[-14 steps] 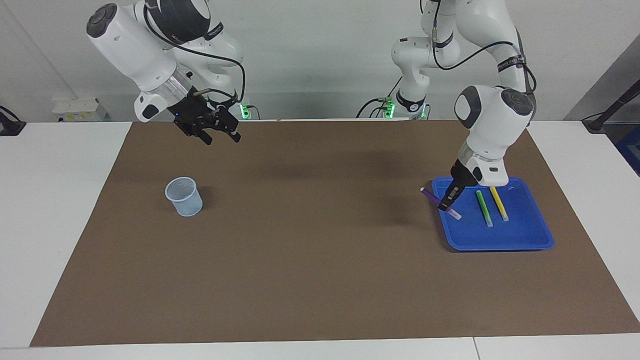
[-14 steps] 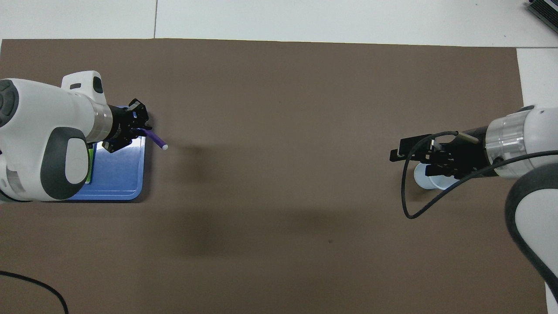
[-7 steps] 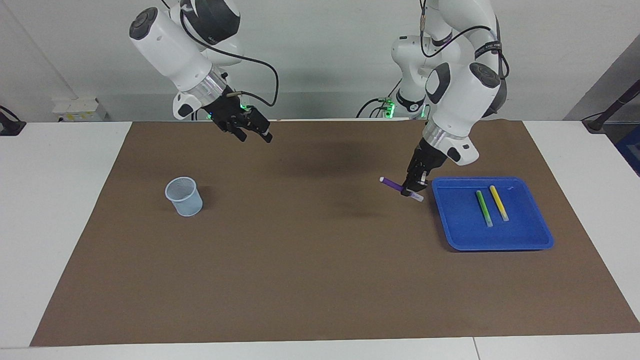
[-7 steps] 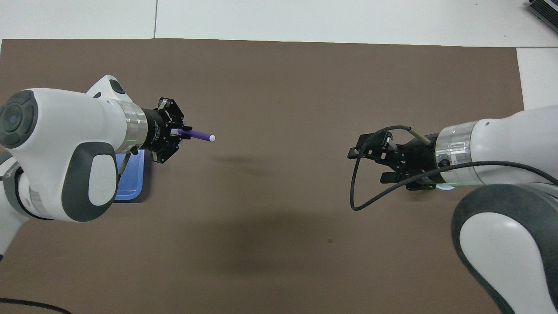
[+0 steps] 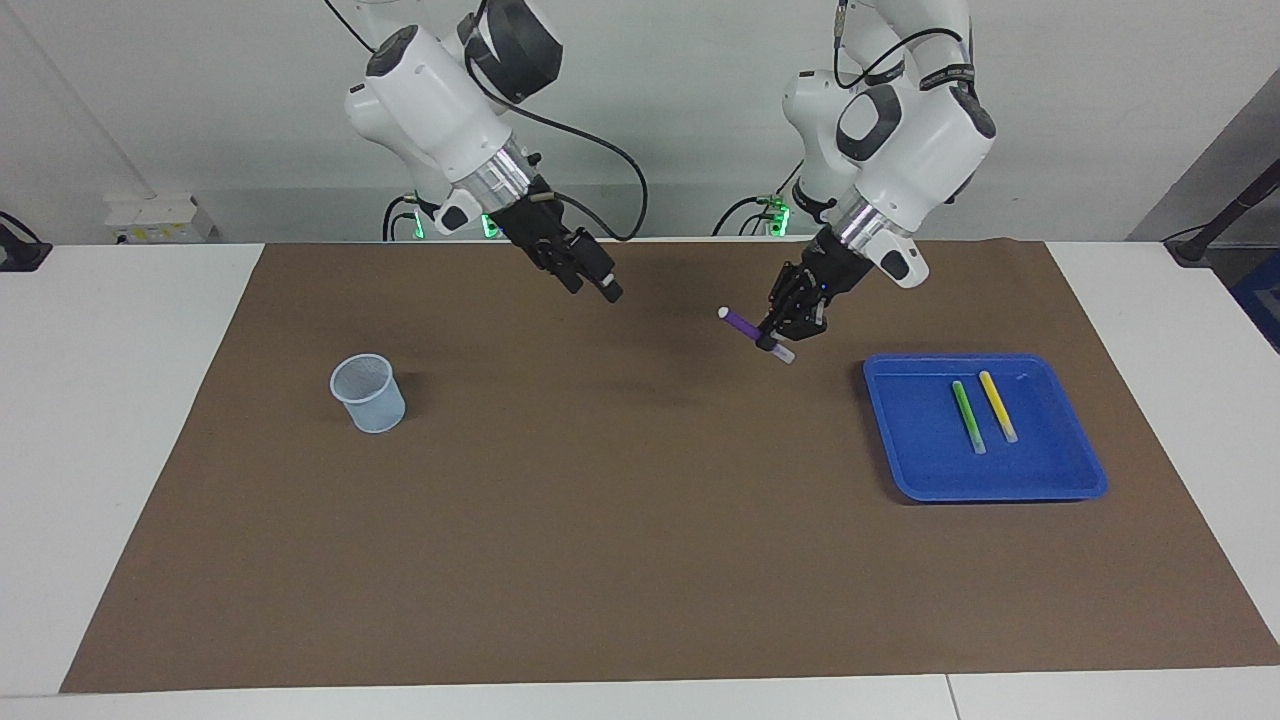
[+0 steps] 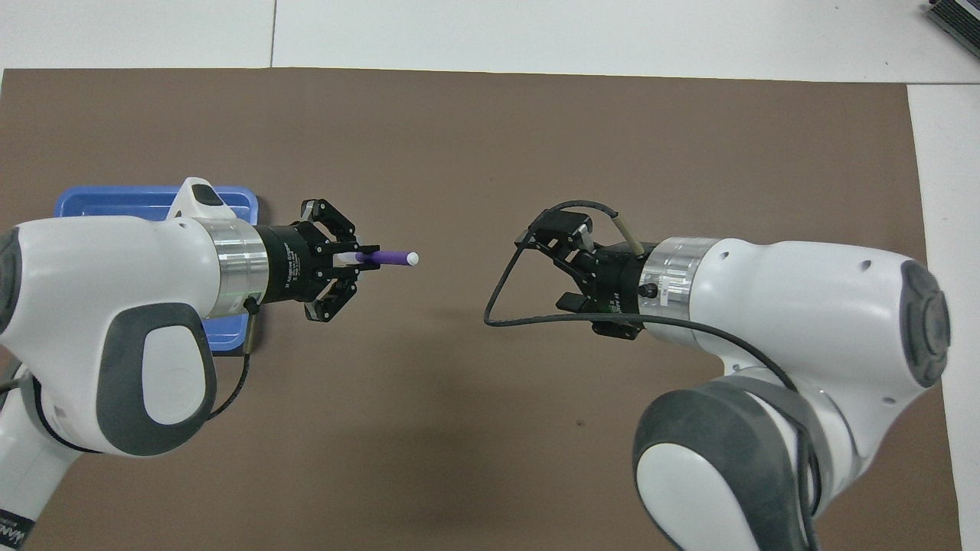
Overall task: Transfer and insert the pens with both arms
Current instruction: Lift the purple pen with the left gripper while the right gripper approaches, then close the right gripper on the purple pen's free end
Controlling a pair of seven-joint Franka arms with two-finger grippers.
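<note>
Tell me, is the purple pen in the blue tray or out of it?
Out. The left claw is shut on the purple pen, holding it in the air over the brown mat, away from the blue tray.

Between the left claw (image 5: pixel 778 335), clamped on the slim purple marker pen (image 5: pixel 742 325), and the open right claw (image 5: pixel 594 279), only bare brown mat (image 5: pixel 640 520) lay below. The pale cup (image 5: pixel 369 393) and shallow blue plastic tray (image 5: pixel 1040 480) stood well aside toward the bench's two ends.
</note>
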